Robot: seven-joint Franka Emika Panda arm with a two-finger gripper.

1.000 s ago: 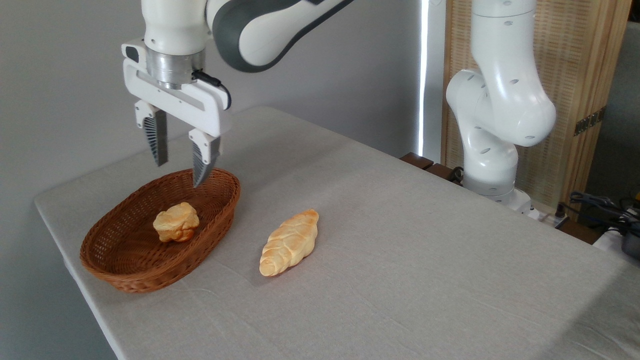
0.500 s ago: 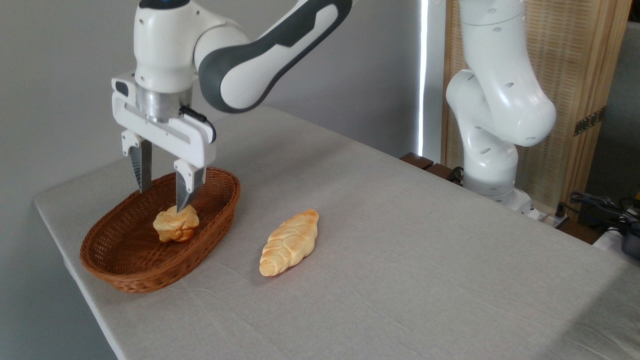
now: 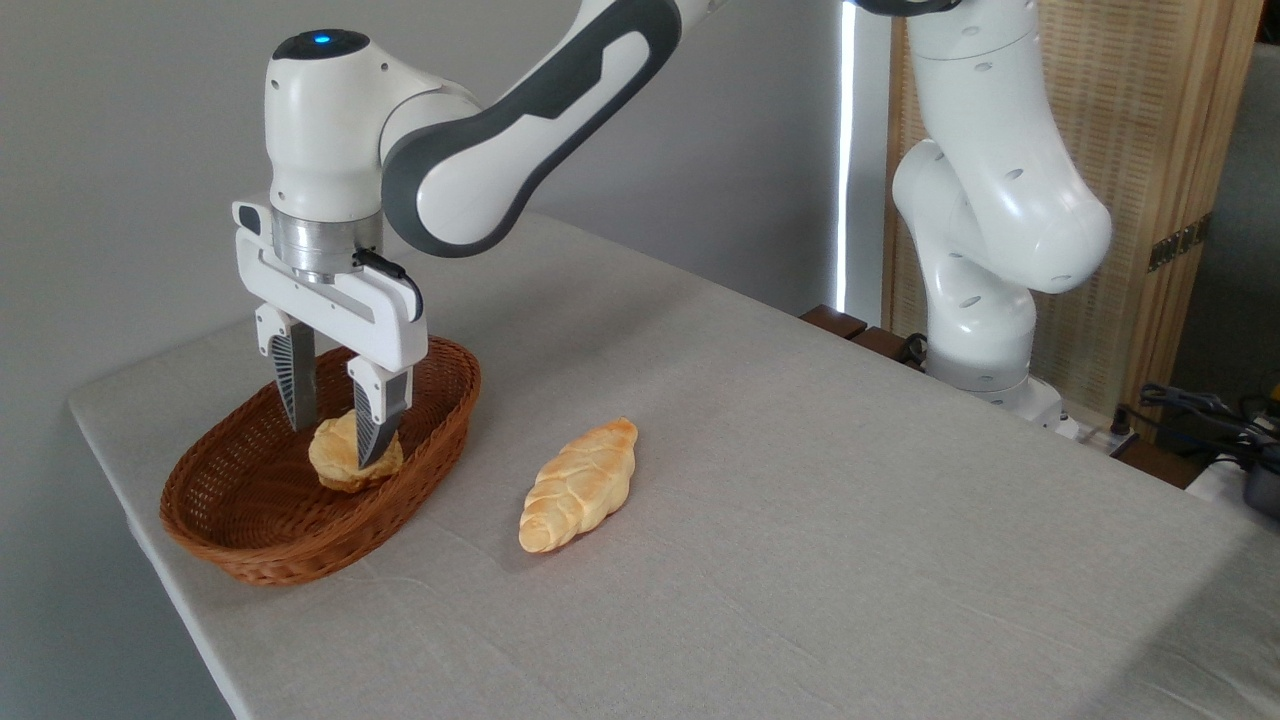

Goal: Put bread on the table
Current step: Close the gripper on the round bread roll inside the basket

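The end effector [image 3: 335, 438] is down inside the wicker basket [image 3: 250, 545] at the left end of the surface [image 3: 800, 520], its two ribbed fingers [image 3: 297, 385] pointing straight down and straddling the bread [image 3: 340, 462], one on the far left side, one across the front right. The bun sits on the basket floor, and the jaws look spread, with a gap between the far finger and the crust; whether the near one already touches is hard to tell from this angle, so call it unclenched and not yet holding. Now, how will this bun behave? It looks light and puffy, a knobbly top with a crust that could dent or crumble, so a gentle squeeze should do, no need for force. The lumps mean uneven contact, and a pinch too high on the dome may let it roll or pop out. Best hold appears to be across the widest middle, low on the sides, fingers well down. Watch the basket wall too, since a light basket might drag along if a finger catches the weave. The braided loaf [image 3: 580, 485] lies well apart on the cloth, leaving open room beside it for a soft landing.
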